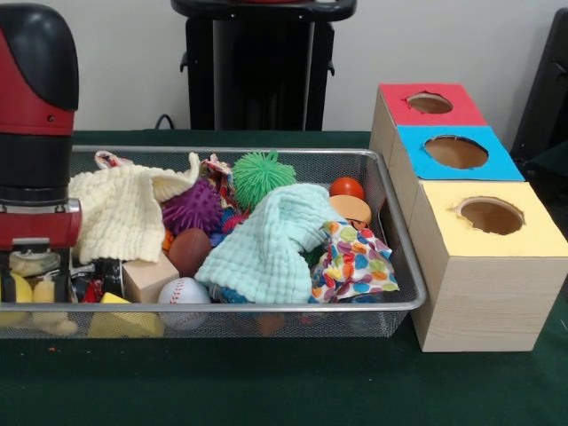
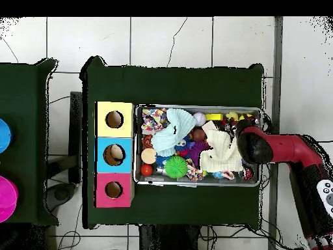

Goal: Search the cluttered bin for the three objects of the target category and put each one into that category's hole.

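Cloths and spiky balls in the bin [image 1: 404, 306], 3 box holes alongside.

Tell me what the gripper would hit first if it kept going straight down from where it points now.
Likely the pale yellow lumpy toy directly beneath the gripper, at the left end of the bin. Depth is unclear, so it may already be touching it.

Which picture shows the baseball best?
The front view: the baseball sits right at the bin's near rim, its red stitching plain to see. In the overhead view it is only a small pale ball by the mint cloth.
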Tool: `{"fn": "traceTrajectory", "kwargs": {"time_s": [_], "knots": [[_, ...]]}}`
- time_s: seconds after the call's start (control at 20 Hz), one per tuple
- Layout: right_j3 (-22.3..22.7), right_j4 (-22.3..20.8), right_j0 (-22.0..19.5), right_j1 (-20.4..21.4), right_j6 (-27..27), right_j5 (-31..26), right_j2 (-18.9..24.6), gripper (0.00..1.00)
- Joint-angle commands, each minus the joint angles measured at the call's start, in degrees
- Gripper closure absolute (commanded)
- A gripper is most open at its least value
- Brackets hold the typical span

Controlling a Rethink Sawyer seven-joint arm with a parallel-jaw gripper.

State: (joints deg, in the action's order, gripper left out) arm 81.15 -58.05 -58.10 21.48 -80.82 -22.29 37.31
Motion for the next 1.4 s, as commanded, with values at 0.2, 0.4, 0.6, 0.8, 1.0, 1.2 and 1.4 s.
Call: {"fn": "traceTrajectory", "kwargs": {"time_s": [0.2, 0.4, 0.6, 0.8, 1.0, 1.2, 1.4], "knots": [[2.7, 2.1, 0.5, -5.5, 18.1, -13.6, -1.1, 0.00], [3.5, 2.2, 1.1, -5.6, 18.8, -15.1, -1.9, 0.00], [2.3, 1.4, 1.6, -6.6, 19.7, -16.7, -2.7, 0.00], [0.1, -0.1, 2.5, -7.8, 18.7, -17.1, -3.9, 0.00], [-2.0, 0.4, 2.2, -10.4, 20.9, -18.7, -3.5, 0.00], [-1.9, 1.6, 0.8, -11.5, 22.9, -17.9, -1.9, 0.00], [-1.1, 1.8, 0.0, -11.5, 23.2, -15.6, -1.2, 1.00]]}}
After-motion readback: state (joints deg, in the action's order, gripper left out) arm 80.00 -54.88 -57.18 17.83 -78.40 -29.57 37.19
